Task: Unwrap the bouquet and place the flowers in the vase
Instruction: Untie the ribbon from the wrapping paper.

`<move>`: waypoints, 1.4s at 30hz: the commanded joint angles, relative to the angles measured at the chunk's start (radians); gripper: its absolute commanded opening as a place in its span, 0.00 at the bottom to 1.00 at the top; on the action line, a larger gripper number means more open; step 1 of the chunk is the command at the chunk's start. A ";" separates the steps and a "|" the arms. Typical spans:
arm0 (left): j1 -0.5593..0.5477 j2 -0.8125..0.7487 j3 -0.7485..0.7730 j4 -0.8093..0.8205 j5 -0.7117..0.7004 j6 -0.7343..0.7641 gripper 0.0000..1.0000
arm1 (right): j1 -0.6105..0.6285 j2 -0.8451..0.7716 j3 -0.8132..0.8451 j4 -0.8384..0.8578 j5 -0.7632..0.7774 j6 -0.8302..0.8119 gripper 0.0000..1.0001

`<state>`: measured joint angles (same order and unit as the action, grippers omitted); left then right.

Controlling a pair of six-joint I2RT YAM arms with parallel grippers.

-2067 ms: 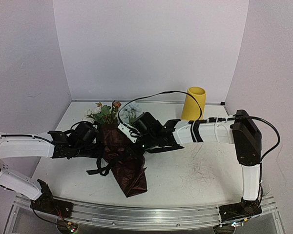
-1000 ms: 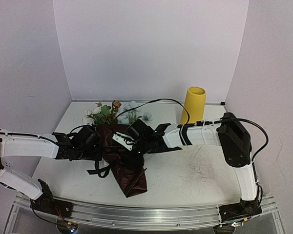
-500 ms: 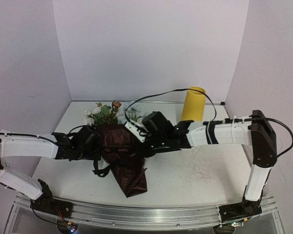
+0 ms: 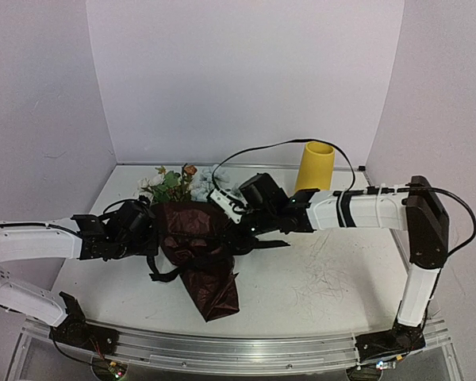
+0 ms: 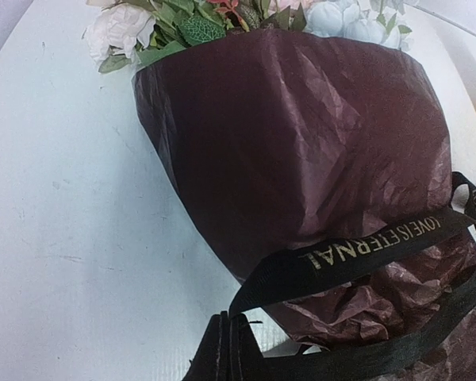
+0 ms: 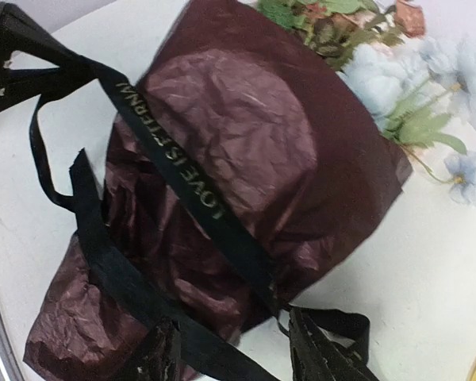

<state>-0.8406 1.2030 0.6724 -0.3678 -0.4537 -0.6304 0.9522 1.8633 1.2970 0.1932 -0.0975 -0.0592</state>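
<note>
From above, the bouquet (image 4: 194, 250), a bunch wrapped in dark red crinkly shiny paper, lies on the flat white table (image 4: 333, 278). Its green-stemmed white, blue and pink flowers (image 4: 174, 182) point to the back wall. The tall yellow tube vase (image 4: 315, 168) stands upright at the back right, well apart from the bunch. The left pincer (image 4: 147, 230) is at the bouquet's left side. The right pincer (image 4: 234, 226) is at its right side.

From the left wrist, the left pincer (image 5: 226, 349) is closed tight on the thin black ribbon (image 5: 365, 242) with gold letters. The ribbon goes across the red paper.

From the right wrist, the right pincer (image 6: 234, 353) is open, its two fingers (image 6: 155, 357) wide apart. Ribbon strands (image 6: 182, 175) lie between them, not pinched.
</note>
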 commanded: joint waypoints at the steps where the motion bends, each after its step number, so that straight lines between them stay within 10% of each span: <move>1: 0.006 -0.018 0.000 -0.008 -0.012 -0.017 0.00 | 0.067 0.082 0.117 -0.096 0.005 -0.092 0.48; 17: 0.006 0.025 0.019 -0.007 0.014 -0.009 0.00 | 0.134 0.256 0.253 -0.155 0.074 -0.164 0.62; 26: 0.006 0.003 0.008 -0.007 0.008 -0.008 0.00 | 0.156 0.297 0.300 -0.173 0.168 -0.158 0.43; 32: 0.006 0.004 0.011 -0.007 0.007 -0.006 0.00 | 0.157 0.221 0.245 -0.155 0.169 -0.154 0.04; 42: 0.006 0.005 -0.001 -0.007 0.018 -0.024 0.00 | 0.155 0.047 0.085 -0.051 0.208 -0.108 0.01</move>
<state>-0.8406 1.2243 0.6724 -0.3679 -0.4377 -0.6320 1.1069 2.0128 1.4185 0.1007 0.0838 -0.2007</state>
